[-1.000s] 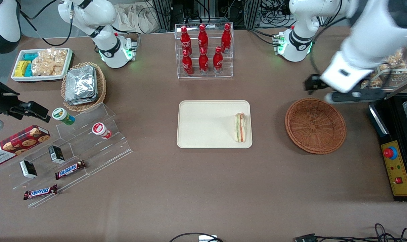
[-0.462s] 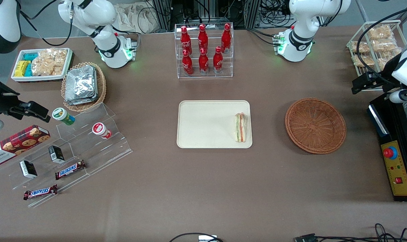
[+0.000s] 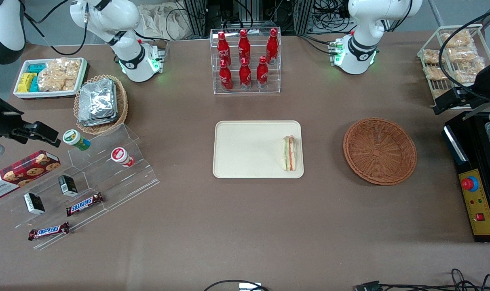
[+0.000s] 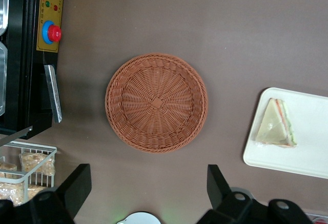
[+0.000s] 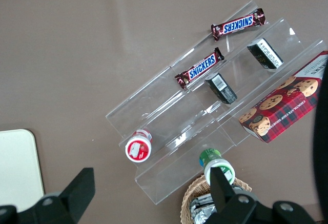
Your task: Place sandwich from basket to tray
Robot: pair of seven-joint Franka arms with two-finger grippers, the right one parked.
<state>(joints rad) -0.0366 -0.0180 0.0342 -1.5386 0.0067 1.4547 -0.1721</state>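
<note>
The sandwich point(image 3: 290, 153) point(image 4: 277, 125), a clear-wrapped wedge with green and orange-pink layers, lies on the cream tray point(image 3: 249, 149) point(image 4: 307, 157), by the short edge closest to the basket. The reddish-brown wicker basket point(image 3: 379, 150) point(image 4: 156, 102) sits on the table toward the working arm's end with nothing in it. My left gripper point(image 3: 451, 100) point(image 4: 148, 188) hangs high, past the basket toward the working arm's end of the table, above a black machine's edge. It is open, its fingers wide apart with nothing between them.
A black machine with a red button point(image 3: 470, 184) point(image 4: 52, 32) and a wire rack of snack packets point(image 3: 451, 56) stand near the gripper. A clear rack of red bottles point(image 3: 245, 60) stands farther from the camera than the tray. A foil-packet basket point(image 3: 100, 103) and acrylic steps point(image 3: 107, 178) lie toward the parked arm's end.
My left arm has swung away from above the basket toward the working arm's end of the table. The sandwich, tray and basket have not moved.
</note>
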